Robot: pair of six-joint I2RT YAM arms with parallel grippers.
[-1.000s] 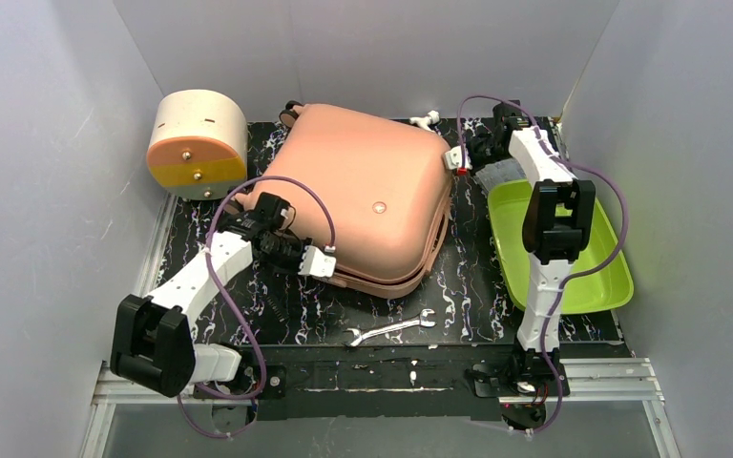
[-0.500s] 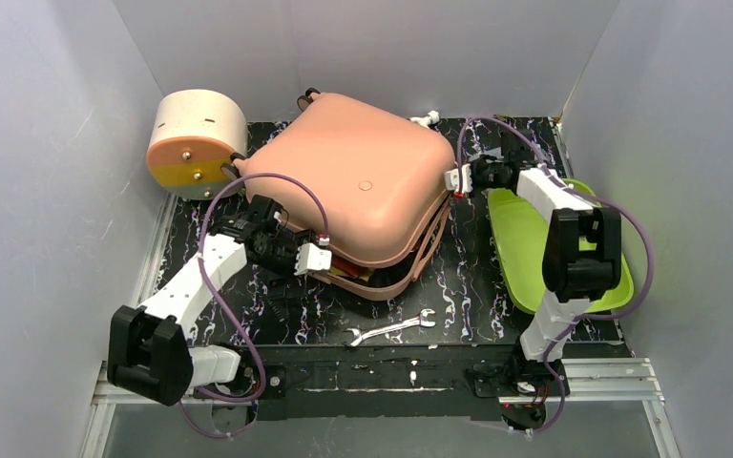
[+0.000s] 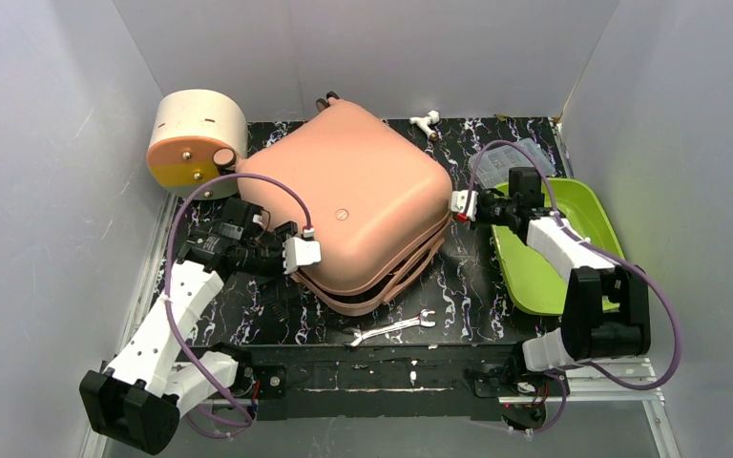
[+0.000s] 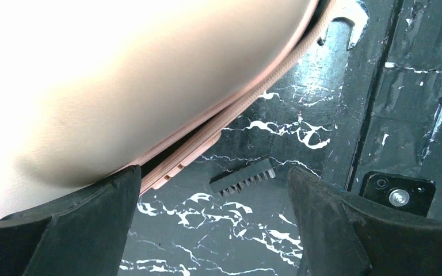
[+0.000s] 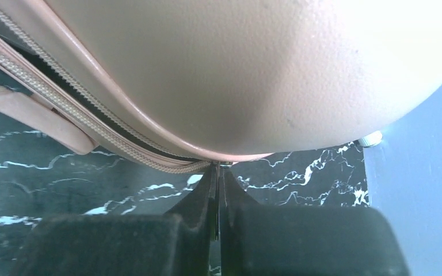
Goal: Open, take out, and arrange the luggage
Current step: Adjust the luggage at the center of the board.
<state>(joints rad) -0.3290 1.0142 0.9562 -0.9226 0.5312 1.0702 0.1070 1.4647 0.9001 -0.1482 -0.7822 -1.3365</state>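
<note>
The salmon-pink luggage (image 3: 353, 205) lies flat mid-table, its zipper seam gaping along the near side. My left gripper (image 3: 302, 254) is open at the luggage's near-left edge. In the left wrist view the shell (image 4: 121, 80) fills the upper left, and the open gripper (image 4: 213, 230) has only the mat between its fingers. My right gripper (image 3: 460, 203) is at the luggage's right corner. In the right wrist view this gripper (image 5: 218, 172) is shut on the thin metal zipper pull, where the zipper (image 5: 86, 129) ends under the shell (image 5: 236, 63).
A cream-and-orange drum box (image 3: 196, 143) touches the luggage's far-left corner. A lime-green tray (image 3: 534, 277) lies under my right arm, with a clear plastic box (image 3: 527, 153) behind it. A wrench (image 3: 391, 329) lies near the front edge, a white fitting (image 3: 426, 122) at the back, a black comb-like strip (image 4: 243, 177) by my left gripper.
My left gripper opened and let go of the luggage's near edge; the lid rose, then settled. The luggage turned, and my right gripper moved nearer along the right side, still shut.
</note>
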